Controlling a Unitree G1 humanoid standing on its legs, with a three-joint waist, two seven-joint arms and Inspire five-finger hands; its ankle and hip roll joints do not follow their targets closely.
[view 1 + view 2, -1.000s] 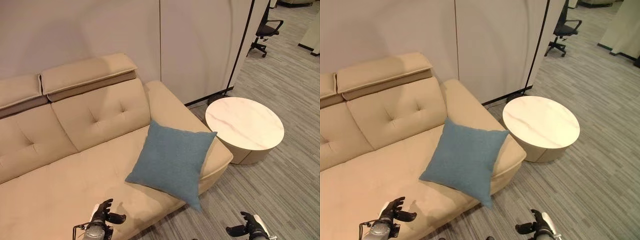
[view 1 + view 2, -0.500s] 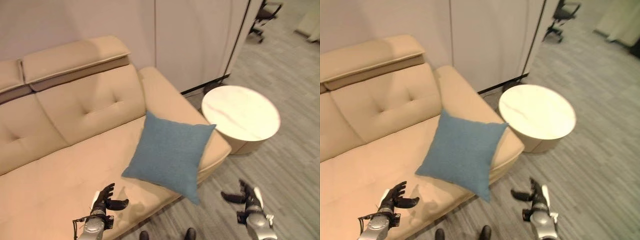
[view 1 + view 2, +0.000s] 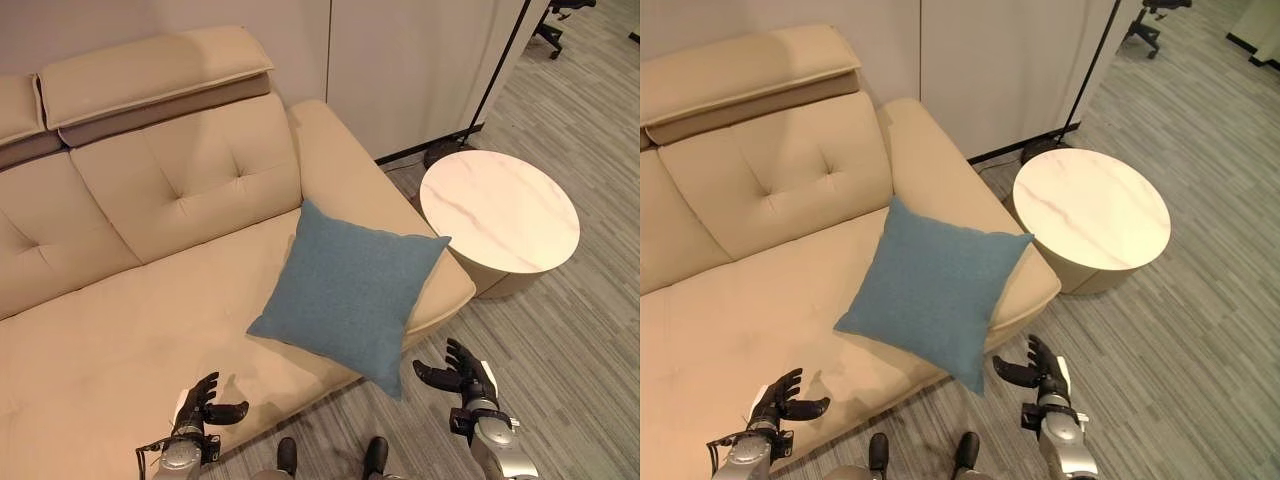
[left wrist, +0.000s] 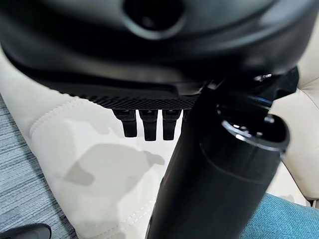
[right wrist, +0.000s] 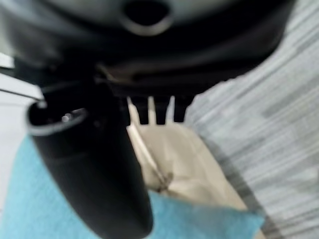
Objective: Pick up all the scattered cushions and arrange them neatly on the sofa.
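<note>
From the left eye view, the cushion (image 3: 350, 292) lies on the sofa (image 3: 130, 330), propped on the armrest, one corner overhanging the front edge. We should bring both hands in from either side and take it by its edges, so it lifts flat without sliding to the floor (image 3: 560, 350). Our right hand (image 3: 462, 375) hovers just beside the overhanging corner, fingers spread and empty. Our left hand (image 3: 200, 403) hangs over the seat edge, relaxed, holding nothing.

In the left wrist view, straight fingers (image 4: 147, 123) point at bare upholstery.

In the right wrist view, the cushion's corner sits close ahead.
</note>
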